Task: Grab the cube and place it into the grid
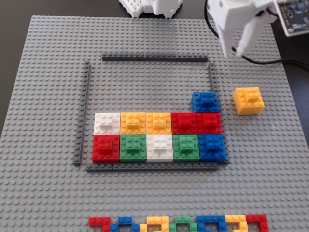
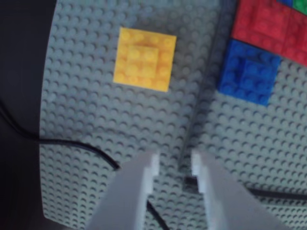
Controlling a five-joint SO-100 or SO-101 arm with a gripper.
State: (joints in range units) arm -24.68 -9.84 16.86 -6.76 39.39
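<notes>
Under me lies a grey studded baseplate [image 1: 48, 72]. A flat multicoloured strip of small bricks [image 1: 178, 224] runs along its near edge in the fixed view. A black cable [image 2: 76, 146] crosses its corner in my wrist view.

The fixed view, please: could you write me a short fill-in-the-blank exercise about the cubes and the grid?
1. The yellow-orange cube sits ____ the grid.
2. The lone third-row cube inside the grid is ____.
3. The gripper holds ____.
4. Each full row in the grid has ____ cubes.

Missing words: outside; blue; nothing; five
</notes>
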